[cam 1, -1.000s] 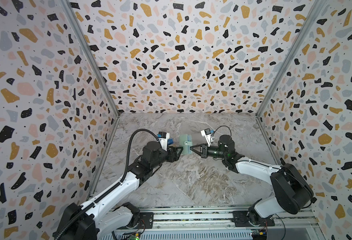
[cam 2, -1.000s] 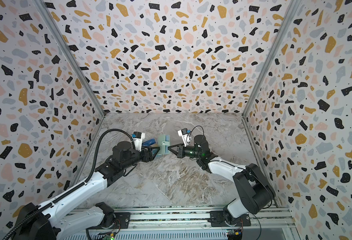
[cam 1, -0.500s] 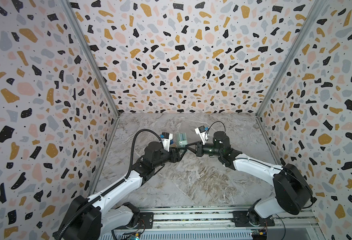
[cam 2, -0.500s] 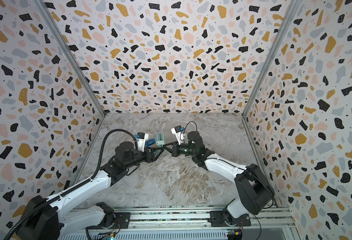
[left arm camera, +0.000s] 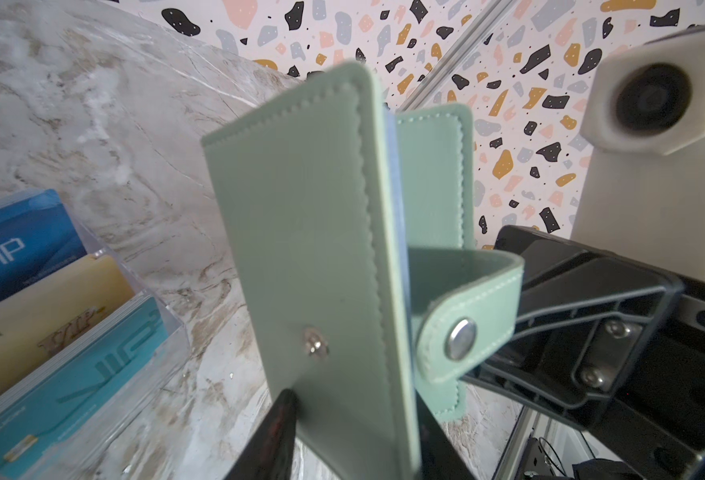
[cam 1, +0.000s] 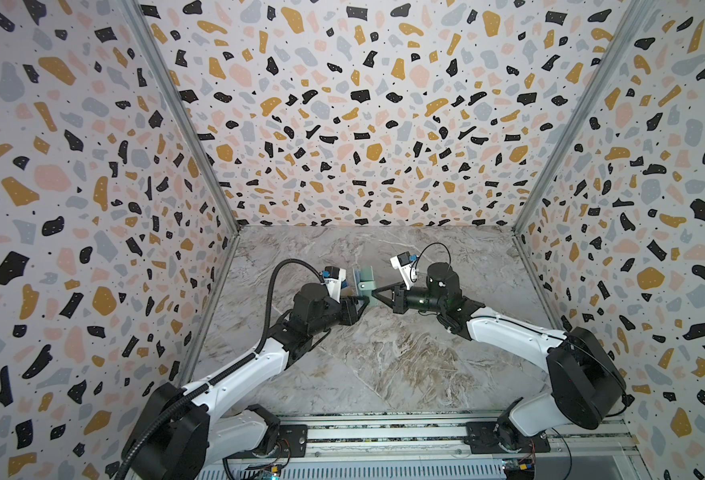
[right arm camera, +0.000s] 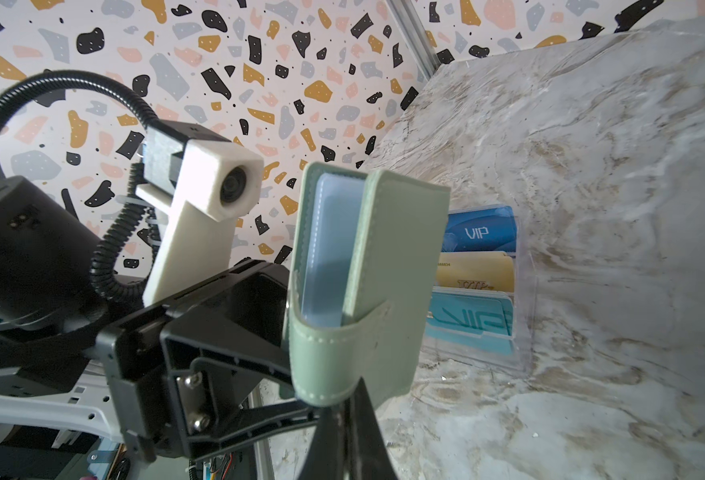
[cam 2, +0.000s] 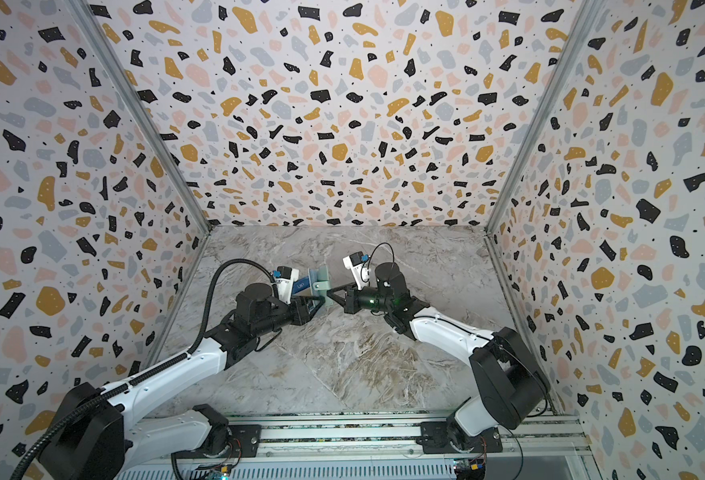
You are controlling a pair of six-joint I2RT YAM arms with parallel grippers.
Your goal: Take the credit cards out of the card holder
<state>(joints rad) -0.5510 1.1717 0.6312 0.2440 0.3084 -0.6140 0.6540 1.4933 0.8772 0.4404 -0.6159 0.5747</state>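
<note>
— Opening the card holder (cam 1: 364, 276) is your step now?

— Yes. Your right gripper (right arm camera: 348, 395) is clamped on its lower edge and holds it upright in the air. The snap tab (left arm camera: 463, 332) hangs loose. Your left gripper (left arm camera: 351, 419) is half closed around the front cover (left arm camera: 313, 249); whether it pinches already, I cannot tell.

— And next?

— Pinch that cover firmly, then pull it away from the right fingers (right arm camera: 334, 440), so that the pale sleeve (right arm camera: 330, 249) between the covers shows.

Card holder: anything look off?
The card holder is upright in the air, pinched low by the right gripper, with the left gripper half closed around its front cover. Its snap tab hangs undone. Three cards already sit in the clear stand.
</note>
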